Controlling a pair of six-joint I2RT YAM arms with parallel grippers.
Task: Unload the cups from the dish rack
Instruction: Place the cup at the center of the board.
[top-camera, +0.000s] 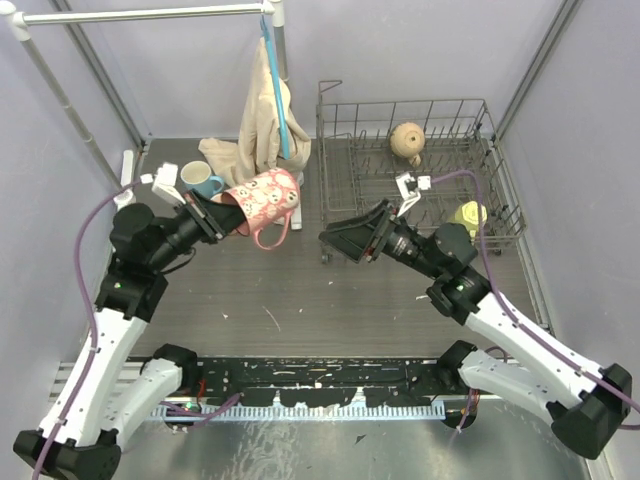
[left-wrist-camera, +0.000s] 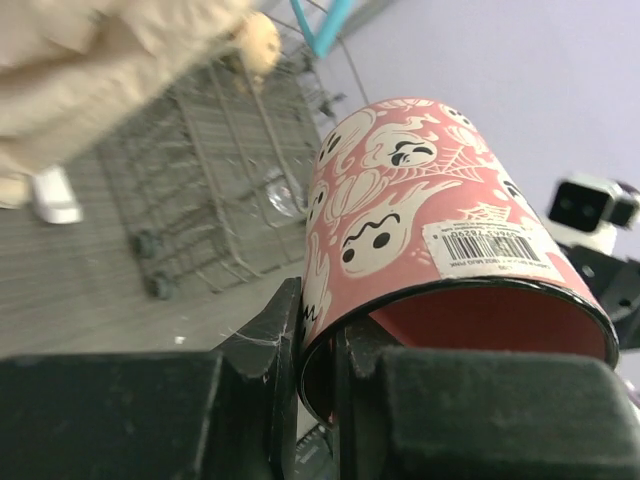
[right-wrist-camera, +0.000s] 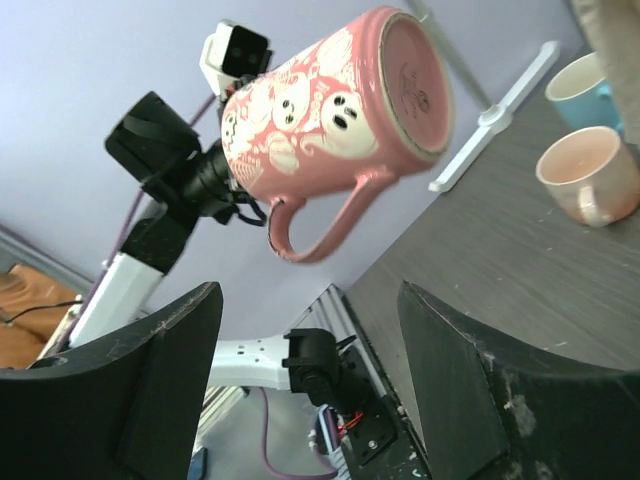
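left claw (top-camera: 232, 220): I'm clamped on the pink ghost mug (top-camera: 268, 197) at its rim | mug: tilted above the counter (top-camera: 300, 300), left of the dish rack (top-camera: 365, 185) | right claw (top-camera: 338, 240): wide, empty

The left arm (top-camera: 115, 300) and the right arm (top-camera: 520, 335) look alike, with glossy white shells on the long links and matte black housings at every joint. A purple cable (top-camera: 82, 260) bows out toward 9 o'clock beside the left arm, and a second purple cable (top-camera: 480, 230) arcs toward 3 o'clock along the right arm. A small white box, the left wrist camera (top-camera: 165, 181), sits at 10 o'clock in the top view. The right wrist camera (top-camera: 412, 186) matches it.

The left gripper (top-camera: 235, 215) and the right gripper (top-camera: 335, 245) are black throughout. Up close, the right fingers (right-wrist-camera: 465, 380) are broad black slabs with whitish scuffs on their edges. The left fingers (left-wrist-camera: 275, 370) are blocky, black and dusty, with a stray fibre.
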